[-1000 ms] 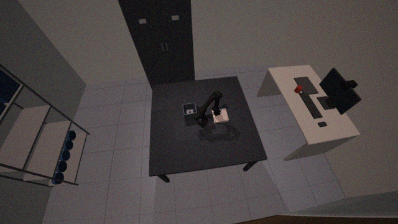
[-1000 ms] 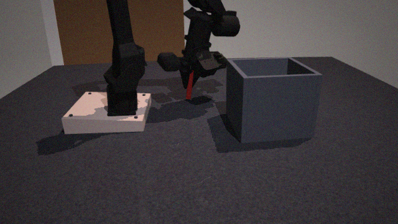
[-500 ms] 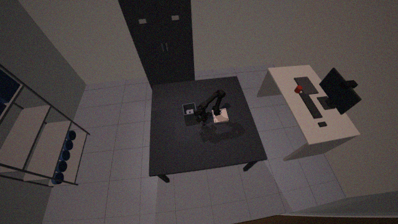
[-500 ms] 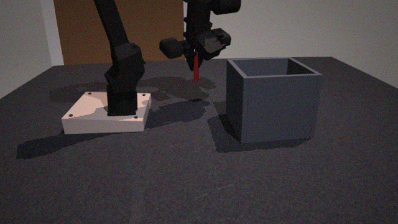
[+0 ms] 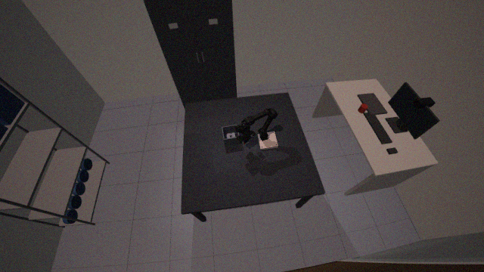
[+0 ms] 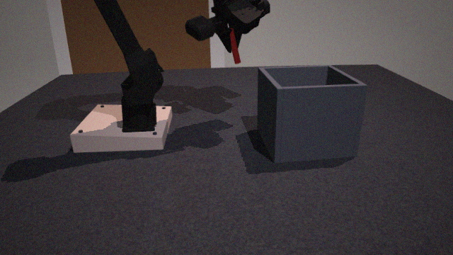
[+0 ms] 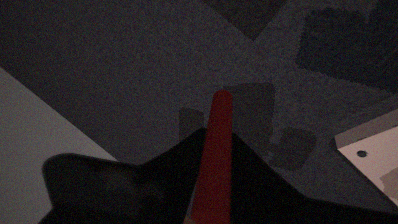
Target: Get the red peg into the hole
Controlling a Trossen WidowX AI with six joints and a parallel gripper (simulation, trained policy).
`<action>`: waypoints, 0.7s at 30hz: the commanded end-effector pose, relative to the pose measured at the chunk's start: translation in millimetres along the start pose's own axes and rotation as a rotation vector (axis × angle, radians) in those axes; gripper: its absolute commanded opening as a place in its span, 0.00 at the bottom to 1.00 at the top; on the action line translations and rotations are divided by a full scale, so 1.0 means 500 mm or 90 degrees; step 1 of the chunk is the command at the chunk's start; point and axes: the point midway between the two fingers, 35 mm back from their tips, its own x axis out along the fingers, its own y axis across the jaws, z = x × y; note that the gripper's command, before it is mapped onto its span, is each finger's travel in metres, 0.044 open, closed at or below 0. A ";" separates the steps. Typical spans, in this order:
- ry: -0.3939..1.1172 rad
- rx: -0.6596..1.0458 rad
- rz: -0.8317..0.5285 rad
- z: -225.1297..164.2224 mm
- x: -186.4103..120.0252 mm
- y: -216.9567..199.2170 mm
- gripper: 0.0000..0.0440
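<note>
Red peg (image 6: 235,47) (image 7: 218,150) right up at the wrist camera, slim, straight and smooth, with a slightly rounded end poking out past the fingertips! The gripper (image 5: 245,137) (image 6: 231,49) (image 7: 216,136) has it pinched, its dark, tapered fingers closed on both sides, and the peg hangs clear of the tabletop (image 5: 212,181) (image 6: 219,205) (image 7: 125,65), leaning a little off vertical.

Over to the box (image 5: 222,133) (image 6: 318,124): blue-grey, square-cornered, flat matte walls, open at the top. From the exterior, the peg's lower end is outside the opening, on the side towards the base (image 5: 274,144) (image 6: 106,143) (image 7: 375,167). Down inside the box, the top view picks out a pale plate (image 5: 228,134) with a dark spot in it, too small to read well.

And look at the arm (image 5: 270,122) (image 6: 118,32)! Black, chunky joints, it climbs from that pale, blocky base with dark dots at its corners, bends at the elbow and reaches across to the box, wrist angled down. Shadows spread over the dark, grainy tabletop. So it's peg in the grip, out of the hole.

Red peg (image 6: 235,47) (image 7: 218,150) now higher, tilted differently.
</note>
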 end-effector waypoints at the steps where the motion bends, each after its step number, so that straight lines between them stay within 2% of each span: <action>1: -0.031 -0.006 0.026 0.017 -0.044 0.008 0.00; 9: -0.085 0.008 0.026 0.064 -0.089 0.007 0.00; 21: -0.129 0.048 -0.007 0.135 -0.113 -0.004 0.00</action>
